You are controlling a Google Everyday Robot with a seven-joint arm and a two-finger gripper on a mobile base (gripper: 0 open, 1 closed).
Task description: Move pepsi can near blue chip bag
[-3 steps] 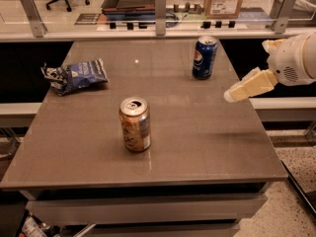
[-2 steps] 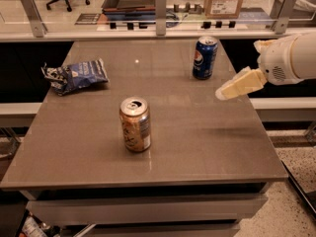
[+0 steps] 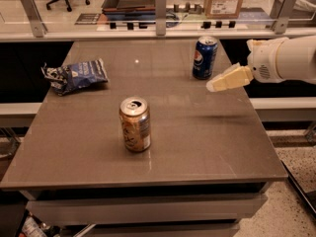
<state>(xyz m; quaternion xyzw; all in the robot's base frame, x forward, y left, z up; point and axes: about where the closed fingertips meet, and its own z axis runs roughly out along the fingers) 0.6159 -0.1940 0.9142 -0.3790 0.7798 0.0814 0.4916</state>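
leftward the hand (image 3: 217, 84) had been brought, just beside the pepsi can (image 3: 204, 57) at the desk's (image 3: 197, 132) far right; its grip was open and empty. approach was judged under way; closing around the can was called for next.

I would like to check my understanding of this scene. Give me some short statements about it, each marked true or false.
1. The pepsi can stands upright at the far right of the table. True.
2. The claw grips the pepsi can. False: it hovers beside the can, not around it.
3. The blue chip bag lies on the table's left side. True.
4. The gold-orange can lies on its side. False: it stands upright.
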